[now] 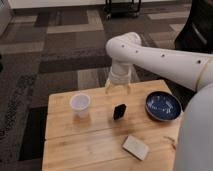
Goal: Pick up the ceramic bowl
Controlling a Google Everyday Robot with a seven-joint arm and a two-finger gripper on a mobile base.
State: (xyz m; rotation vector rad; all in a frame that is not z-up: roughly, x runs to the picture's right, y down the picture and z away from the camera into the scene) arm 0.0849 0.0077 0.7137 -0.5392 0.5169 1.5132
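Your pincer (pixel 118 90) hovers at frame centre, over counter (pixel 85 142) upper edge, jaws spread, holding nothing (ceramic bowl (pixel 163 105) sits right, apart).

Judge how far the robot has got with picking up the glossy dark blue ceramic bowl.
Done: nothing visible; the glossy dark blue ceramic bowl sits ungrasped on the wooden table. In hand: the gripper hangs open and empty above the table's far edge, to one side of the bowl. Left: reach the bowl, grip its rim, lift.
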